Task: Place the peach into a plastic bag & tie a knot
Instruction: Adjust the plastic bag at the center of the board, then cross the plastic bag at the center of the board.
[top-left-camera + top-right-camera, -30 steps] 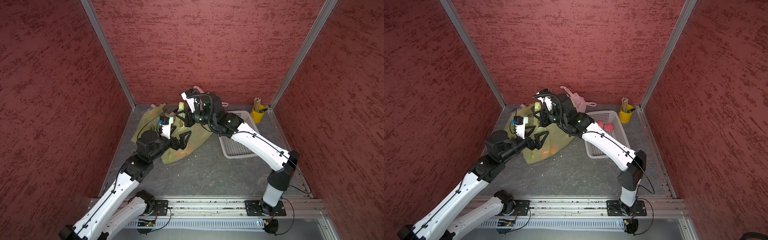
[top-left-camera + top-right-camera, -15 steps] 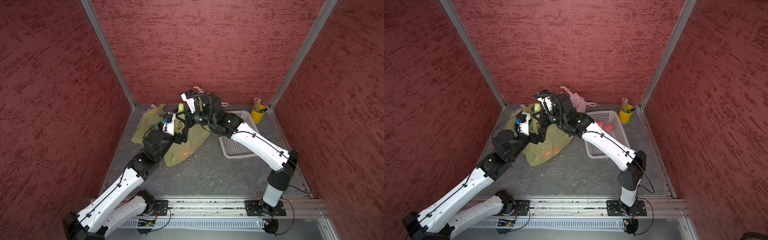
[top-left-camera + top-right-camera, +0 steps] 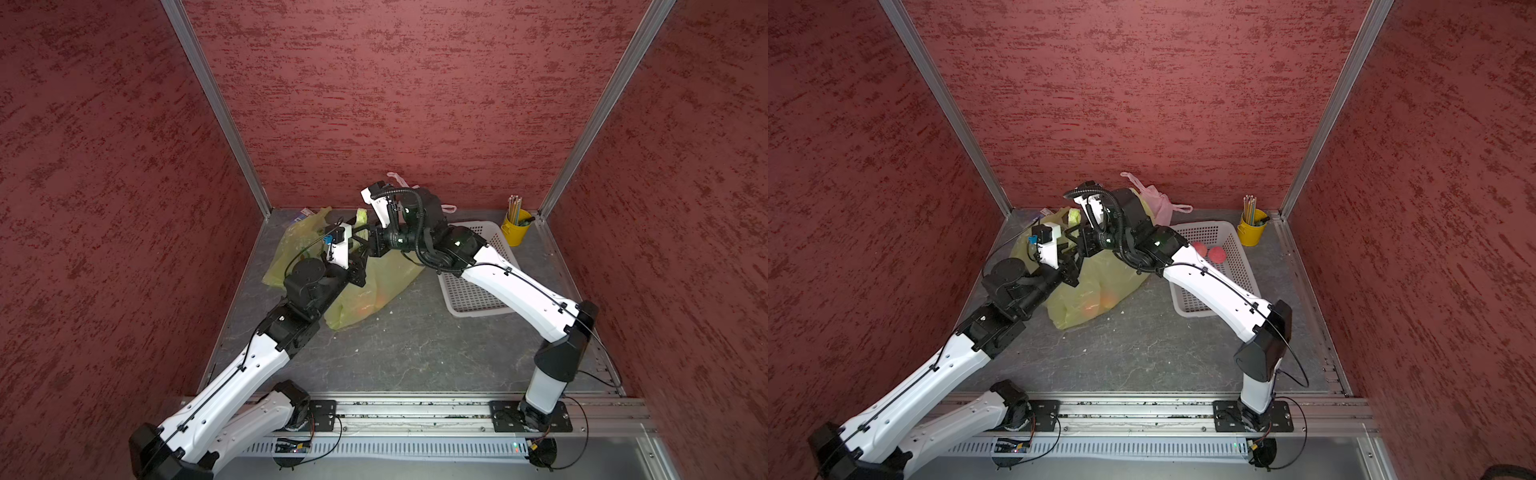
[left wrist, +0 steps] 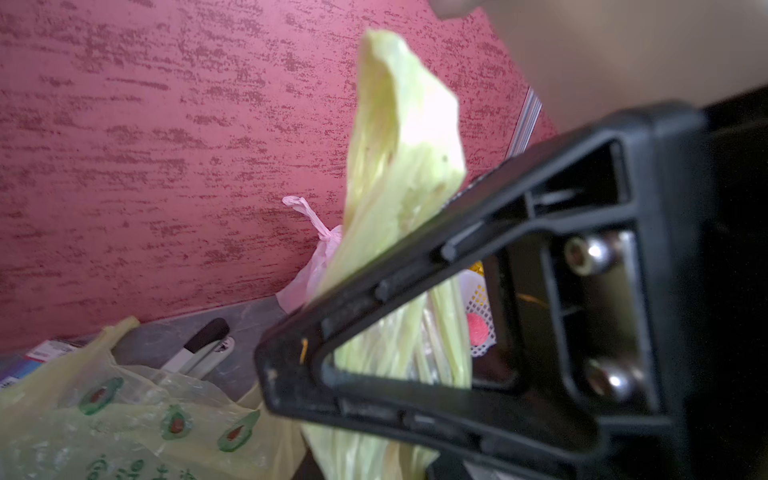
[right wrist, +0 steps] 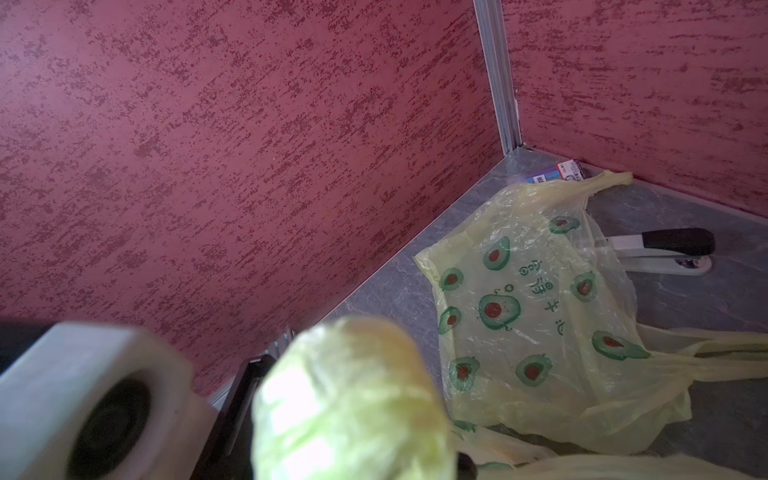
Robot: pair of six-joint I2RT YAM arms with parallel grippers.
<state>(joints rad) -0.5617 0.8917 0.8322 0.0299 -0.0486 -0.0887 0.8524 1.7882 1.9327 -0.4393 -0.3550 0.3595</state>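
A yellow-green plastic bag [image 3: 374, 282] [image 3: 1100, 282] lies mid-table, and the orange peach [image 3: 365, 305] [image 3: 1090, 309] shows through its near end. My right gripper [image 3: 366, 239] [image 3: 1079, 237] hangs above the bag's far end, shut on a gathered handle. The handle's tuft [image 3: 361, 216] [image 4: 399, 137] [image 5: 349, 399] pokes up past the jaws. My left gripper [image 3: 360, 253] [image 3: 1075, 254] sits just under the right one. It is closed around the same stretched strand of the bag [image 4: 365, 449]. The left fingertips can be seen from above.
A second bag with an avocado print [image 3: 299, 245] [image 5: 532, 324] lies at the back left, beside a stapler [image 5: 665, 249] and a booklet [image 5: 557, 172]. A white basket [image 3: 478, 286] with red balls [image 3: 1208, 251] is on the right. Behind are a pink bag [image 3: 1154, 203] and a yellow pencil cup [image 3: 515, 228].
My left gripper has moved a little back and up, close by the right gripper, and its wide-open jaws have closed on the bag's strand. The right arm has stayed still.
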